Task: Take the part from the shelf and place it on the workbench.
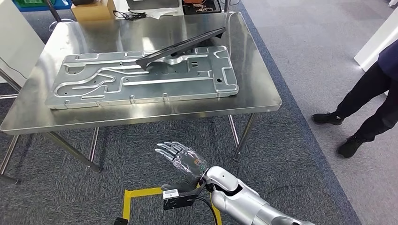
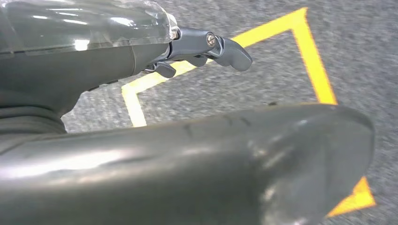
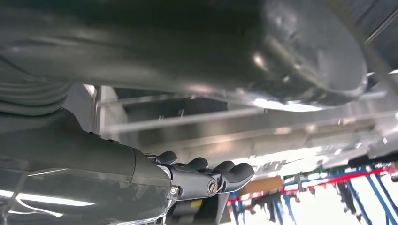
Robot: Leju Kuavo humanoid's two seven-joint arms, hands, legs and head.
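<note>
Lying on desk [image 1: 263,101]: dark part [image 1: 180,47], propped across grey metal plate [image 1: 141,77]. Placing step looks done. Right robot hand [image 1: 180,157] released, fingers spread, low before desk's near edge. Left robot hand [image 2: 206,47] hangs over floor, fingers apart, holding nothing. Next: likely withdraw arm.

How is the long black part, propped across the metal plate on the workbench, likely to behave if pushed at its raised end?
The black part looks thin, long and probably stiff, as it spans without sagging. One end rests on the metal plate and the other is raised, so it would likely pivot or slide. The smooth metal suggests little grip.
</note>
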